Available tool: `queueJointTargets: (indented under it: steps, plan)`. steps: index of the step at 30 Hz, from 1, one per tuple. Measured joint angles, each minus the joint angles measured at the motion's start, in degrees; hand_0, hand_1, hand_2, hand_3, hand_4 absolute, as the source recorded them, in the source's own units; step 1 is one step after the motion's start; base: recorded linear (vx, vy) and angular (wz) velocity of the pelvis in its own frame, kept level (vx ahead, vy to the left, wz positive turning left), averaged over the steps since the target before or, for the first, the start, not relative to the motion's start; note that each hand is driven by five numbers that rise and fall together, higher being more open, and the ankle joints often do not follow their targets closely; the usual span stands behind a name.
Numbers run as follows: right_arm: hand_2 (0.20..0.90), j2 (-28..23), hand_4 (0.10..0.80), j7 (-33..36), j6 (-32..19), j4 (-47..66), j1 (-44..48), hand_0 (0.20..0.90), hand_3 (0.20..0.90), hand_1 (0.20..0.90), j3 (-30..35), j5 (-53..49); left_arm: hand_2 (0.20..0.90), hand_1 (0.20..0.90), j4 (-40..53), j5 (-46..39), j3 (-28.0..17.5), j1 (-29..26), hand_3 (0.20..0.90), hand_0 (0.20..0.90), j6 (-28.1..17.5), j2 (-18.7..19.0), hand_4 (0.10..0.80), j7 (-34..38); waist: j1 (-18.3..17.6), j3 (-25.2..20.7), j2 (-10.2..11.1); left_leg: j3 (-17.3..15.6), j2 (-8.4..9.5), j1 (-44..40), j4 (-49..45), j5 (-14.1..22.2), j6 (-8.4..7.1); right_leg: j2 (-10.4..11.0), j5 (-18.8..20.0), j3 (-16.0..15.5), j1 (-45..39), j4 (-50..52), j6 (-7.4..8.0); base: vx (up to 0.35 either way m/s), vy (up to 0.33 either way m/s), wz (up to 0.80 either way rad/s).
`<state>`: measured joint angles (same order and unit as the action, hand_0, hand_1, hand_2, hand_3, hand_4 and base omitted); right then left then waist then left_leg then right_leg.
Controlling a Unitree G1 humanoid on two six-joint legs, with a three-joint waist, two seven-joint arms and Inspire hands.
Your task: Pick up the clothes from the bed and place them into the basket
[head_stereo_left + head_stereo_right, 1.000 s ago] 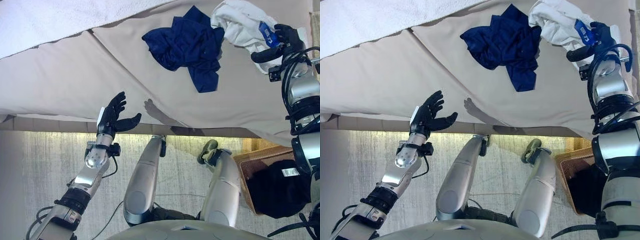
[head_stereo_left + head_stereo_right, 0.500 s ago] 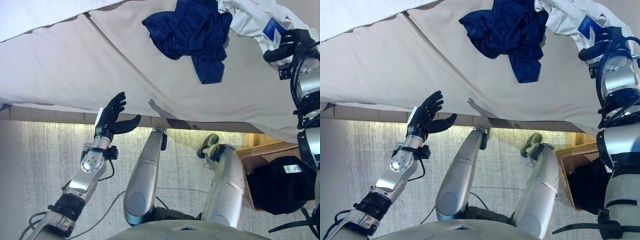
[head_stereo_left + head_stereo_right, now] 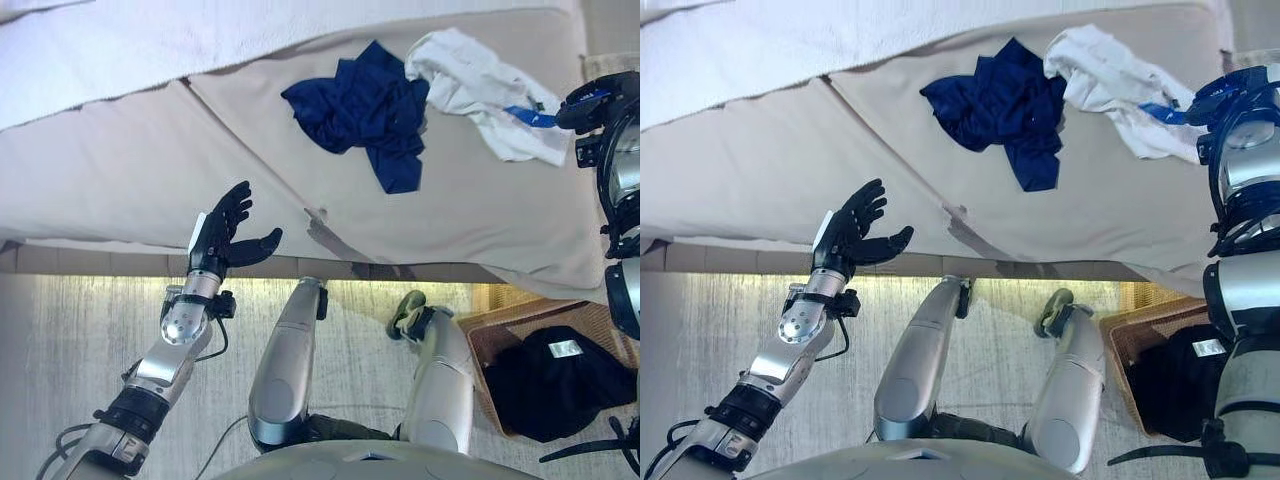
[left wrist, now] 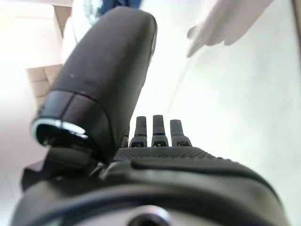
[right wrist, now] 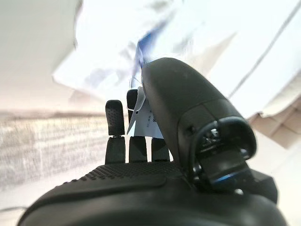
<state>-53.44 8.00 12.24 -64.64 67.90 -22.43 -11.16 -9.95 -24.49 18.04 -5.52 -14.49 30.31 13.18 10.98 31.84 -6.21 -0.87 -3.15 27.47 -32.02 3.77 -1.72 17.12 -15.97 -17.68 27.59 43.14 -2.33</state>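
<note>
**White garment pinched at the upper right**

My right hand [image 3: 1228, 92] pinches the crumpled white garment [image 3: 478, 88], stretched from upper centre toward it; the navy garment [image 3: 368, 108] bunches alongside on the bed [image 3: 150, 170]. My left hand [image 3: 225, 232] hovers spread

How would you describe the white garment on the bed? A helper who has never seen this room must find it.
Start at the beige bed and look to its far right part, near the robot's right hand. The white garment lies crumpled there, touching the navy garment on its left. It is the only white piece, with a small blue patch at its right end.
</note>
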Motion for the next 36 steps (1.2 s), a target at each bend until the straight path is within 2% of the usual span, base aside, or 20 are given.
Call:
queueJointTargets:
  steps: [5,8,16,19,25,28,36]
  plan:
    - [0.300,-2.8,0.100,-1.0,-1.1,-0.1,0.0,0.300,0.200,0.300,0.0,-1.3,0.900,0.900,0.0,-0.3,0.0,-0.3,0.900,0.900,-0.1,0.0,0.800,0.0,-0.4,-0.2,0.5,-1.1,-0.79,-5.3,3.3,-0.2,0.28,-0.9,0.3,-0.1,-4.9,-3.6,0.17,0.038,0.056,-0.07]
    - [0.300,-3.7,0.100,-1.9,-2.0,-0.1,0.1,0.300,0.200,0.300,0.2,-2.6,0.900,0.900,0.0,-0.3,0.0,-0.6,0.900,0.900,-0.2,-0.2,0.800,0.1,-0.5,-0.2,0.7,-1.8,-1.08,-8.4,5.4,-0.3,0.18,-1.5,2.1,-0.1,-7.6,-5.7,0.70,0.039,0.038,-0.02]
    - [0.300,-5.2,0.100,-4.8,-4.0,-0.2,0.3,0.300,0.200,0.300,0.3,-4.5,0.900,0.900,-0.4,-0.3,-0.1,-2.0,0.900,0.900,-0.4,-0.4,0.800,0.2,-0.9,-0.8,1.9,-3.8,-1.89,-16.4,10.5,-0.3,0.00,-2.7,2.8,-0.4,-14.9,-10.3,1.11,0.041,0.029,-0.06]
    - [0.300,-5.6,0.100,-5.2,-4.1,0.2,0.2,0.300,0.200,0.300,2.0,-4.6,0.900,0.900,-0.5,-0.2,-0.1,-2.0,0.900,0.900,-0.2,-0.4,0.800,0.0,-1.2,-1.1,2.6,-4.2,-2.43,-18.6,12.2,-0.9,-0.58,-3.7,4.0,-0.4,-17.3,-13.0,1.93,0.057,0.036,-0.12]
    - [0.300,-6.2,0.100,-6.9,-5.0,0.6,-0.2,0.300,0.200,0.300,2.1,-4.6,0.900,0.900,-2.5,-0.2,-0.2,-1.3,0.900,0.900,0.0,-0.6,0.800,0.0,-2.2,-7.7,5.7,-5.4,-2.59,-21.8,17.6,-1.9,-0.70,-5.0,5.6,-0.4,-20.1,-18.7,2.72,0.085,0.019,-0.07]
    - [0.300,-7.0,0.100,-7.1,-6.3,2.4,-0.3,0.300,0.200,0.300,2.0,-4.6,0.900,0.900,-3.4,-0.1,-0.2,-1.3,0.900,0.900,0.6,-1.0,0.800,0.0,-3.1,-9.6,6.1,-5.5,-2.51,-24.2,19.8,-2.3,-0.87,-5.7,6.5,-0.6,-22.8,-21.5,3.06,0.072,0.027,0.01]
    - [0.300,-9.7,0.100,-7.1,-8.2,8.9,-0.2,0.300,0.200,0.300,2.0,-6.2,0.900,0.900,-5.6,-0.1,-0.2,-1.4,0.900,0.900,0.9,-2.8,0.800,-0.2,-4.5,-10.5,6.4,-6.0,-2.46,-27.9,24.8,-3.5,-0.90,-7.1,9.2,-1.2,-27.4,-28.6,3.93,0.056,0.026,-0.01]
